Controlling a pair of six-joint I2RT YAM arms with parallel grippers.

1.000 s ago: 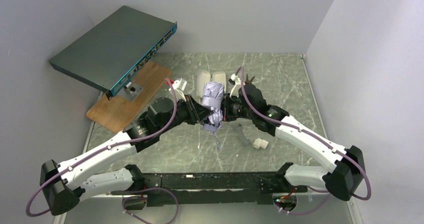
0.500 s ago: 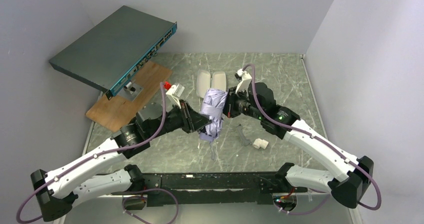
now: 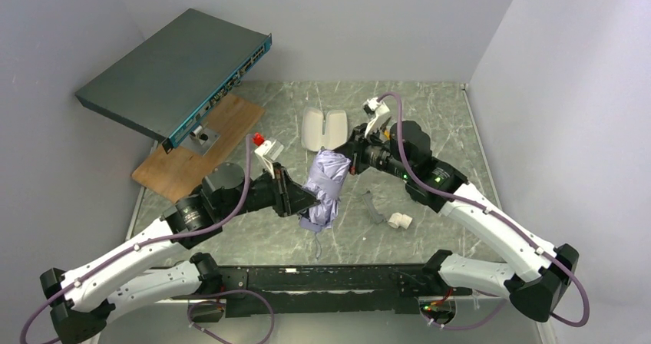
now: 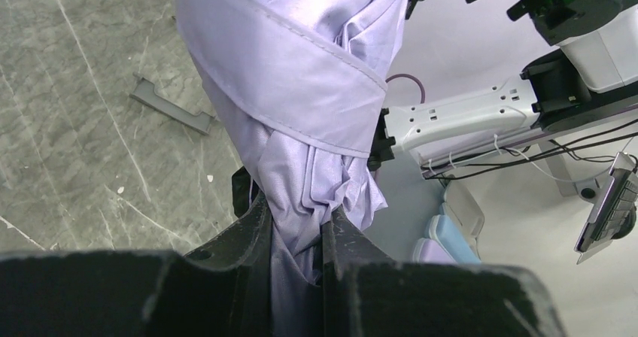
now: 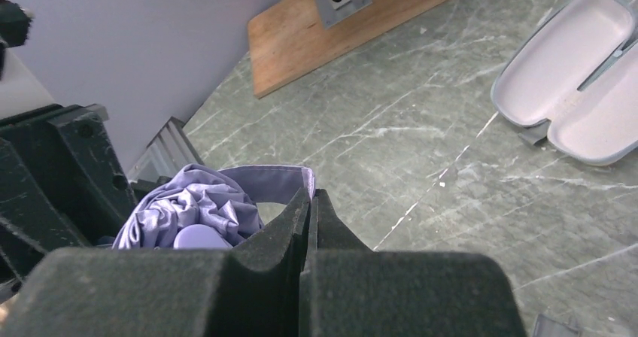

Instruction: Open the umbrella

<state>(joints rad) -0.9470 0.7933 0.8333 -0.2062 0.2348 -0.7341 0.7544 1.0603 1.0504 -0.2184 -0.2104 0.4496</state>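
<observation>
Nearest the arm bases, one white fitting (image 3: 399, 221) and one grey bracket (image 3: 374, 208) lay on the surface (image 3: 437, 121). Just past them the left claw (image 4: 295, 235) was clamped on the bunched lower fabric of the one umbrella (image 3: 322, 184), which hung tilted between the two arms, apparently lifted off the surface, its wrist loop dangling below. One strap (image 4: 286, 74) was wrapped around the folded canopy. At the umbrella's far end the right claw (image 5: 308, 201) had its jaws pressed together right at the strap's edge (whether any fabric was pinched between them could not be told). Farther back sat one open case (image 3: 322, 127), then one wooden board (image 3: 192, 156), and beyond it one flat dark box (image 3: 169, 67) propped at a slant. Judged from this, the task was at an early stage: the umbrella was picked up and held, but the strap remained to be freed, the shaft extended and the canopy spread.
</observation>
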